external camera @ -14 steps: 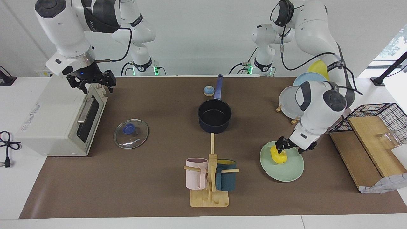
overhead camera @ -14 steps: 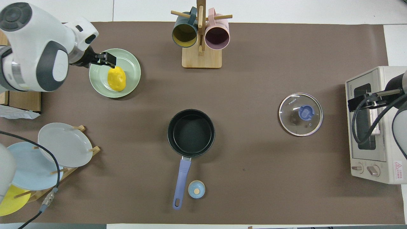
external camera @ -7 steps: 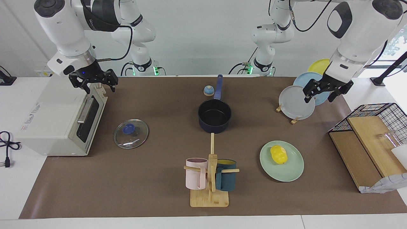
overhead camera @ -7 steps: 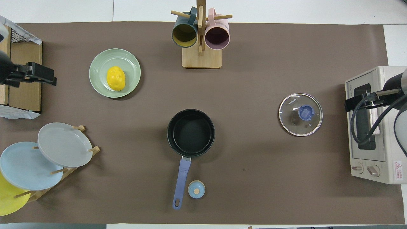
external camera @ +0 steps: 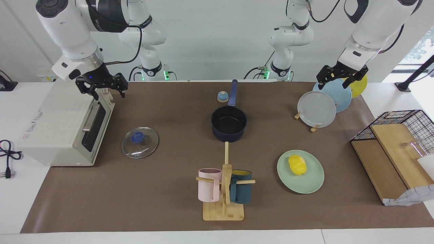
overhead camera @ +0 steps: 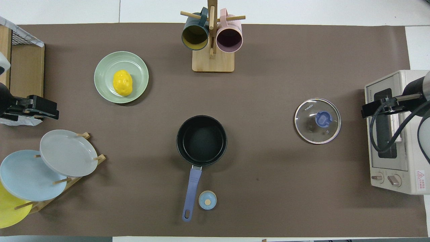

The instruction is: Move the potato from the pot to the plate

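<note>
Your potato [external camera: 297, 165] lay on the plate [external camera: 310, 183], well apart from the empty pot [external camera: 229, 123]. Your left claw [external camera: 341, 76] hung wide open and empty above the plate rack [external camera: 313, 128]; your right claw [external camera: 101, 86] waited, spread, over the toaster oven [external camera: 61, 125].

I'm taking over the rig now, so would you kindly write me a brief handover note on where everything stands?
Left claw: open, holding nothing, raised over the plate rack.
Right claw: open, waiting over the toaster oven.
Potato lies on the mint-green plate, clear of both claws.
Pot is empty, its glass lid off beside it.
Done: the transfer. Left: nothing visible.
</note>
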Motion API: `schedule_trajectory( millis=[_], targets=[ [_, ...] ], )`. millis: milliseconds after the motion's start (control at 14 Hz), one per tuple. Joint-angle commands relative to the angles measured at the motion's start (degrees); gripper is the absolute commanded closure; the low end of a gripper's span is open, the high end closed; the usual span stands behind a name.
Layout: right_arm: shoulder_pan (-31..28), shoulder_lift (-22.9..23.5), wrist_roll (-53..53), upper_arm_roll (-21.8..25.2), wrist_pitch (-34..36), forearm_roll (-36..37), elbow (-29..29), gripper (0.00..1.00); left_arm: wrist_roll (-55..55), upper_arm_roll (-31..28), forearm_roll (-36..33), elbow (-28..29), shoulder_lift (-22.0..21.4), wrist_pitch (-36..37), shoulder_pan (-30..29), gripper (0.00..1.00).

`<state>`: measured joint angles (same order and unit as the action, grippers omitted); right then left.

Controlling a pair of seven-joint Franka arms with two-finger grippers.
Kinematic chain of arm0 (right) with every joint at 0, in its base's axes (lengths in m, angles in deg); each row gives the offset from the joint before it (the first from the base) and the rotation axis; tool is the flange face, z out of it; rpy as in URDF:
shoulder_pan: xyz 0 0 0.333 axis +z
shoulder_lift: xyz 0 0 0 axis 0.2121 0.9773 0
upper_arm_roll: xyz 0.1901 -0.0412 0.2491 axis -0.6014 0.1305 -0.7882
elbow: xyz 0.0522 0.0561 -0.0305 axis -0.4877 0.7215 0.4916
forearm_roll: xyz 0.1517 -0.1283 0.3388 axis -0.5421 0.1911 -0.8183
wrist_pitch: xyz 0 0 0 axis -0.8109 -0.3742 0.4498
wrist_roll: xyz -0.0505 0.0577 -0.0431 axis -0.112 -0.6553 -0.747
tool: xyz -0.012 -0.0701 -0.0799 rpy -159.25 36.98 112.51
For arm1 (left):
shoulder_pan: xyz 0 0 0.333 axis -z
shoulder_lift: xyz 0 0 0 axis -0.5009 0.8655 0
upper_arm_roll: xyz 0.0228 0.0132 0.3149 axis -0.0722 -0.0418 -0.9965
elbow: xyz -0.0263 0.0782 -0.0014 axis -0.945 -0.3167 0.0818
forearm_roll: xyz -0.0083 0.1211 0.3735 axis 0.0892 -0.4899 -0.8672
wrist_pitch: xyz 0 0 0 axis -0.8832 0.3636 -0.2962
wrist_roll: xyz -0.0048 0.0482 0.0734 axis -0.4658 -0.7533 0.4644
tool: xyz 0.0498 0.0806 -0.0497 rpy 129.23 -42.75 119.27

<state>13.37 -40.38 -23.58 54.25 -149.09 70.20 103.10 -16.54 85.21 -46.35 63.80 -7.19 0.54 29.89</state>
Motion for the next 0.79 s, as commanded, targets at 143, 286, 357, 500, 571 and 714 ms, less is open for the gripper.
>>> schedule_trajectory(
  millis=[143,286,357,500,571,714],
  targets=[
    [-0.42,-0.06,0.05,-0.18,0.73,-1.09,-0.56,0.00,0.69,-2.30,3.46,-0.70,-1.98,-1.08,1.84,0.00],
    [-0.42,-0.06,-0.13,-0.18,0.73,-1.01,-0.56,0.00,0.52,-2.39,3.56,-0.09,-2.16,-1.52,1.84,0.00],
    [-0.42,-0.06,-0.04,-0.18,0.73,-1.01,-0.56,0.00,0.51,-2.39,3.56,-0.09,-2.16,-1.52,1.84,0.00],
    [-0.42,-0.06,-0.04,-0.18,0.73,-1.01,-0.56,0.00,0.43,-2.39,3.56,-0.09,-2.16,-1.25,1.84,0.00],
    [-0.42,-0.06,-0.04,-0.18,0.73,-1.01,-0.56,0.00,0.43,-2.30,3.56,-0.09,-2.16,-1.17,1.84,0.00],
    [-0.42,-0.06,-0.04,-0.18,0.73,-1.01,-0.56,0.00,0.34,-2.22,3.47,0.00,-2.34,-1.25,1.84,0.00]
  ],
)
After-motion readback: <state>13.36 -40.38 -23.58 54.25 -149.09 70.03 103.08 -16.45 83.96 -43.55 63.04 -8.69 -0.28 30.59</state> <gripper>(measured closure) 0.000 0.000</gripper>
